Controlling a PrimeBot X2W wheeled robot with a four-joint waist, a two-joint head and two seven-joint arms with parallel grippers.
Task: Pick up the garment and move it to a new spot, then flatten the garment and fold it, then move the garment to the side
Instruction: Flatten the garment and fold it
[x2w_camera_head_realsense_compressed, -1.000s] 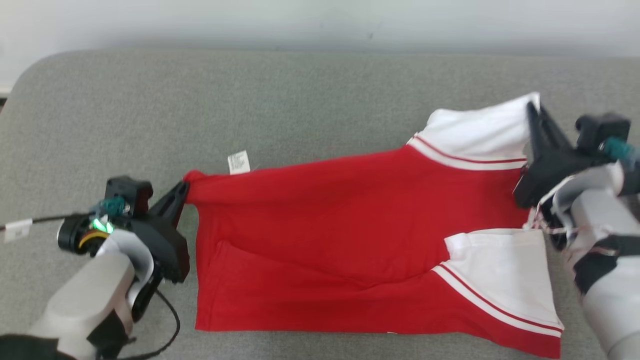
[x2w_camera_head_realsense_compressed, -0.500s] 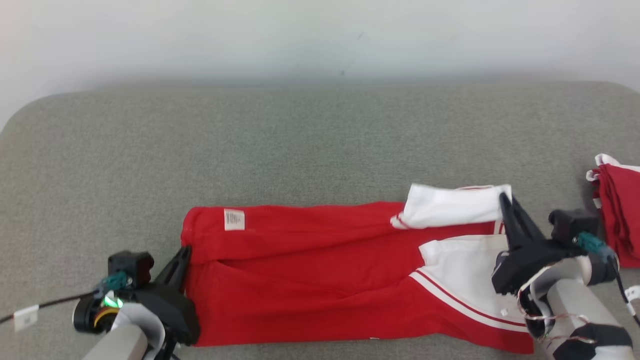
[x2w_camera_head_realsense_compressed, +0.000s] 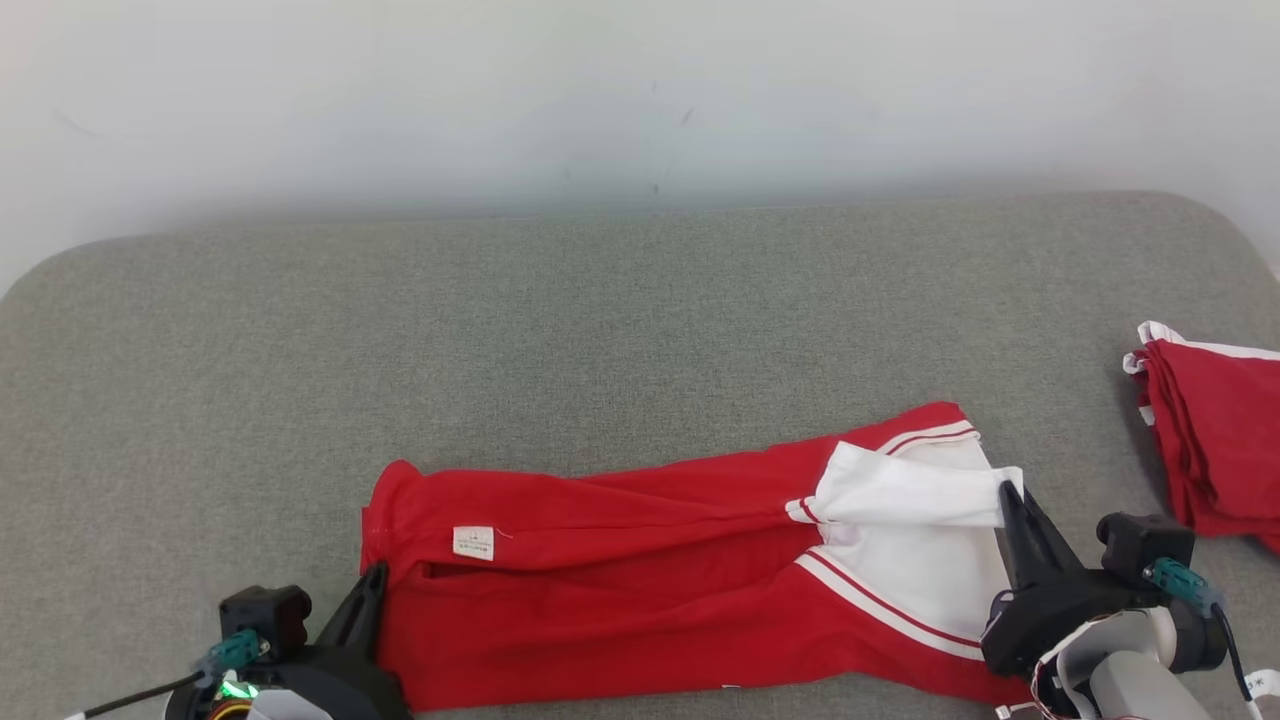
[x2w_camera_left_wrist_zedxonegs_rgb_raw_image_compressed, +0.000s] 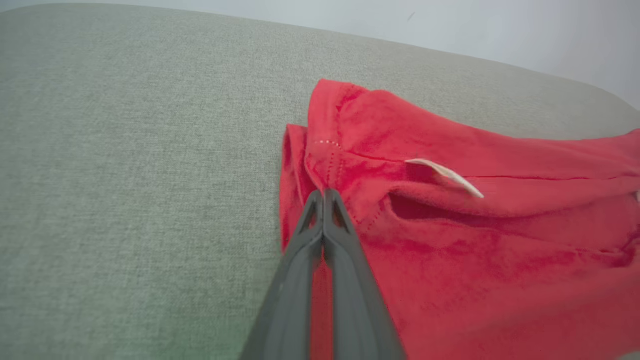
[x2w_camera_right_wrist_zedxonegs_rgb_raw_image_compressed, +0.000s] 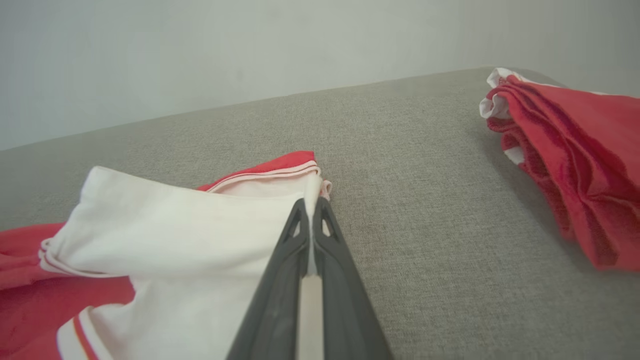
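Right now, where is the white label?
In the head view, the label lies at the left end of the garment, just right of the left gripper.

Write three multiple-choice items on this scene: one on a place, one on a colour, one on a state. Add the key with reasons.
1. Where on the grey fabric surface lies the folded pile of red cloth? A right edge; B left edge; C middle.
2. What colour are the sleeves of the red fabric garment? A blue; B white; C black.
3. How is the left gripper? A open above the garment; B shut on the garment; C shut on nothing.
Key: A, the pile sits far right in the head view; B, both sleeves show white; B, its fingers pinch red cloth in the left wrist view.
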